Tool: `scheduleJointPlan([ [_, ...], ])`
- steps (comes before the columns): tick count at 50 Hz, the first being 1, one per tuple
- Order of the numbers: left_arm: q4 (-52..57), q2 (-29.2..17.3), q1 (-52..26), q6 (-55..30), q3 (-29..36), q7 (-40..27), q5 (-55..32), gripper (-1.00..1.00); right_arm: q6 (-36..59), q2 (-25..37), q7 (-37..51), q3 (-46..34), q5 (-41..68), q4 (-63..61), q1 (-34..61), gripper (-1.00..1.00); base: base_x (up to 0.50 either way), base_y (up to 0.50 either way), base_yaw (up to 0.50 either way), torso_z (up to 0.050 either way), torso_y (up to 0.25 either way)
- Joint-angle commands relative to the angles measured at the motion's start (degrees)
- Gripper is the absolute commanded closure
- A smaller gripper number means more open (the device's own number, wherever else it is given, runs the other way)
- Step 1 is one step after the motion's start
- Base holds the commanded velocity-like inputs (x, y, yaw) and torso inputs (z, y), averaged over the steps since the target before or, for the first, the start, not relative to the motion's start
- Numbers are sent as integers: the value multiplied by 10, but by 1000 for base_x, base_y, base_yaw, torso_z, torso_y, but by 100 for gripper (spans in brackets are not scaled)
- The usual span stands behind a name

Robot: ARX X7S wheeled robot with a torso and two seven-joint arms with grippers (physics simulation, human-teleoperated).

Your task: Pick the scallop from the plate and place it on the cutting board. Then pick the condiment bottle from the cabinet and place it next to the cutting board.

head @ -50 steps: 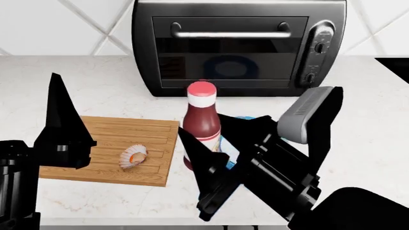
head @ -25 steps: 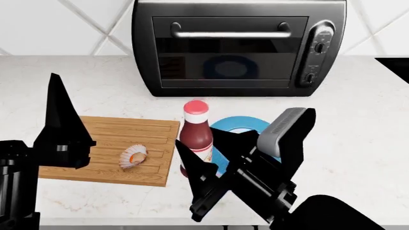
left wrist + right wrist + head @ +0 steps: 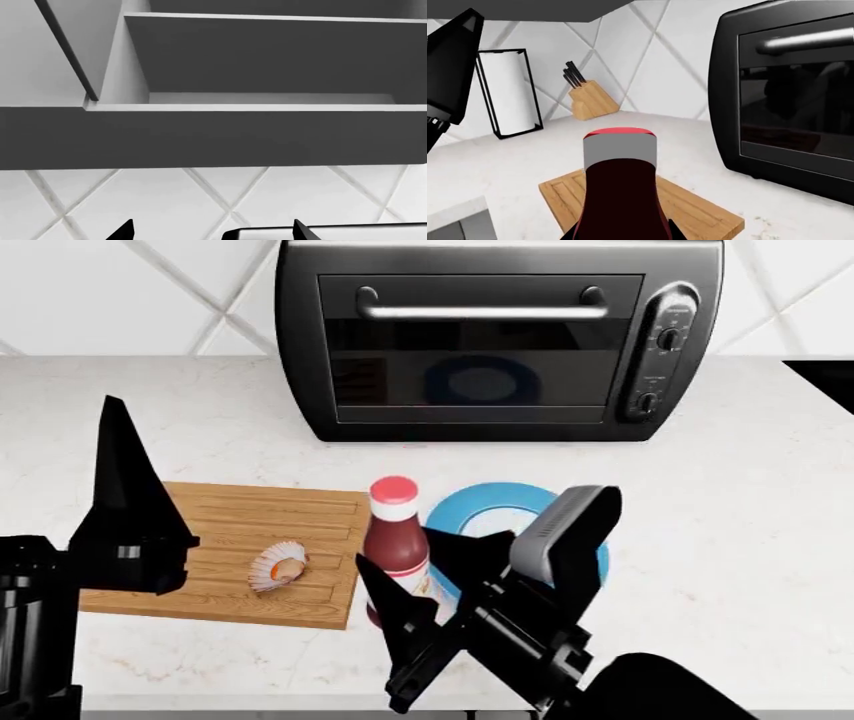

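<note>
The scallop [image 3: 279, 567] lies on the wooden cutting board [image 3: 227, 520], near its front right. My right gripper [image 3: 430, 590] is shut on the condiment bottle [image 3: 396, 545], which stands upright with its red cap up, just off the board's right edge and to the left of the blue-rimmed plate [image 3: 497, 500]. In the right wrist view the condiment bottle [image 3: 620, 185] fills the space between the jaws of my right gripper [image 3: 618, 233], with the cutting board [image 3: 700, 212] behind it. Whether the bottle's base touches the counter is hidden. My left gripper [image 3: 212, 232] is open and empty, raised above the board's left end [image 3: 120, 470].
A black toaster oven [image 3: 494, 340] stands at the back of the counter behind the plate. A knife block [image 3: 590, 97] and a paper-towel holder [image 3: 507, 92] stand by the tiled wall. An open grey cabinet shelf [image 3: 267, 55] hangs above the counter.
My right gripper has come down and toward the left front with the bottle, from in front of the oven to beside the board's right edge. The blue plate shows more. Left arm unmoved.
</note>
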Motion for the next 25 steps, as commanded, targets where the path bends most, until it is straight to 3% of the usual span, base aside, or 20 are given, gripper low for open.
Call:
scheduleJointPlan([
  [1, 0, -1, 3, 3, 0, 0, 1, -100, -21, 0, -14, -17, -21, 20, -4, 100, 0, 0, 0, 0, 0],
  [25, 6, -5, 4, -1, 4, -3, 3, -100, -60, 26, -23, -21, -37, 11, -53, 100, 0, 0, 0, 0, 0],
])
